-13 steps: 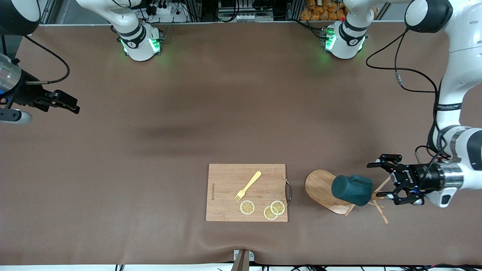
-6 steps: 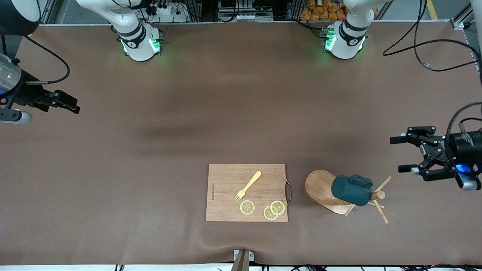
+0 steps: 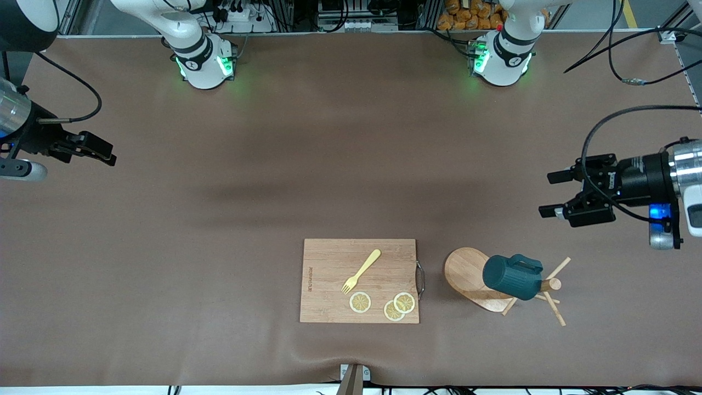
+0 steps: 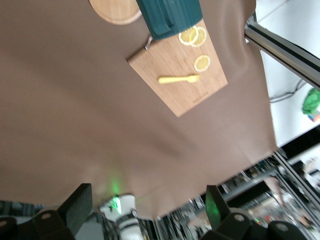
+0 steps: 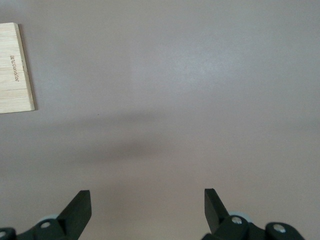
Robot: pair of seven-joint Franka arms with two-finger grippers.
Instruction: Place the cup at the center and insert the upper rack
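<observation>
Cup (image 3: 511,277), dark teal, lies tipped on its side atop the rack (image 3: 471,278), its handle showing on the upper side, and this pair sits toward the left arm's end of the table, in the part of it close to the front camera. Rack is down flat too, oval wooden base on the brown table (image 3: 274,164), post poking out past the cup with thin pegs (image 3: 555,311) splayed on the cloth. Just beside it, toward the right arm's end, is the cutting board (image 3: 359,280) with a metal handle facing the rack; on the board, a yellow fork (image 3: 361,271) and three lemon slices (image 3: 360,302), two of them overlapping at the corner nearest the rack. Left gripper (image 3: 554,193) hangs in the air over bare table near the edge at its own end, fingers spread wide and holding nothing, well apart from the cup. Its wrist view catches the cup (image 4: 169,15), the rack's base (image 4: 115,6) and the board (image 4: 178,65) from above, with its own fingertips (image 4: 77,205) wide apart. Right gripper (image 3: 98,152) waits at the other end of the table, also up off the surface, jaws apart and empty; its wrist view shows plain cloth and one end of the board (image 5: 16,70).
</observation>
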